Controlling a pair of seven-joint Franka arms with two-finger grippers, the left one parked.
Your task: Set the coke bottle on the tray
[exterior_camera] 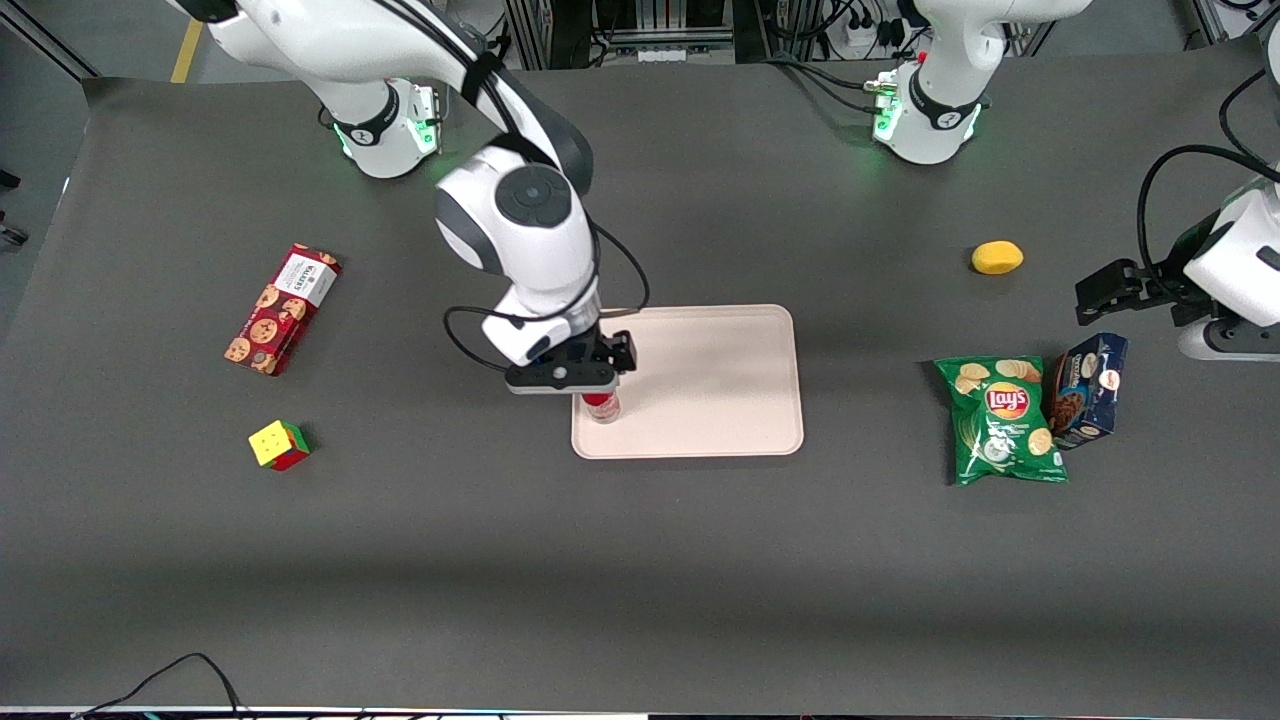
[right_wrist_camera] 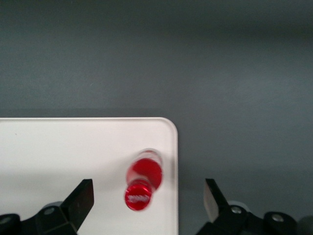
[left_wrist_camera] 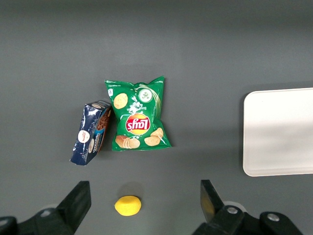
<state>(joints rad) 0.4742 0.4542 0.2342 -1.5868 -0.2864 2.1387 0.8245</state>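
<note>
Above the tray's corner nearest the working arm's end and the front camera, my gripper (exterior_camera: 598, 385) hangs with its fingers (right_wrist_camera: 80, 198) spread wide, gripping nothing. Below it the coke bottle (right_wrist_camera: 143, 178) stands upright on the tray (exterior_camera: 720, 380), just inside the rim, untouched by either finger.

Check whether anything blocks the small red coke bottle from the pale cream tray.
Nothing does. The small red coke bottle already stands upright on the pale cream rectangular tray, close to its corner. The gripper is open above it, its fingers apart and not touching the bottle.
</note>
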